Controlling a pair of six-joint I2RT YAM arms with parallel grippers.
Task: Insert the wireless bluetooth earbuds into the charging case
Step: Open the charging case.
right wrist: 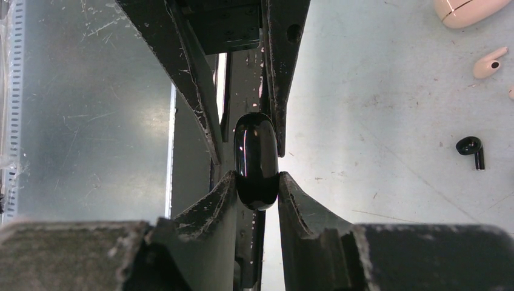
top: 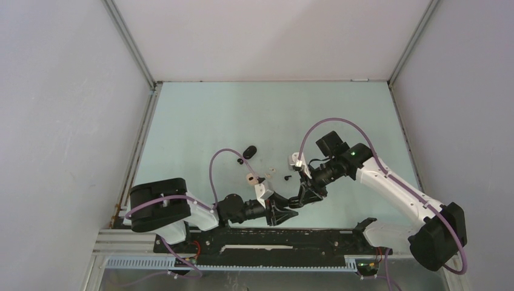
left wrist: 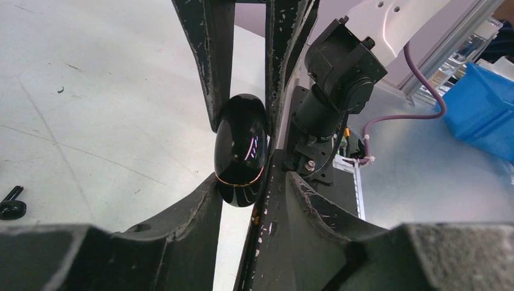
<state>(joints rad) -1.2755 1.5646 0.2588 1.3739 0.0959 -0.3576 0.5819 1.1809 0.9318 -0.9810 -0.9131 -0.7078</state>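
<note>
A glossy black oval charging case [left wrist: 241, 151] is held by my right gripper only just above the table's near edge. My right gripper [right wrist: 256, 179] is shut on its lower end [right wrist: 256, 160]. My left gripper [left wrist: 251, 182] closes on it from the opposite side, and the right gripper's fingers [left wrist: 209, 60] reach in from above. In the top view the two grippers meet, left [top: 285, 210] and right [top: 299, 200]. A black earbud [right wrist: 471, 147] and a whitish earbud [right wrist: 490, 62] lie loose on the table. The black one also shows in the top view [top: 287, 178].
A cream case [top: 250, 178] lies left of centre and also shows in the right wrist view [right wrist: 463, 9]. Farther back lie a black oval object [top: 249, 149] and another black earbud [top: 240, 161]. A black earbud [left wrist: 11, 203] shows at the left wrist view's edge. The black base rail [top: 273, 239] runs along the near edge.
</note>
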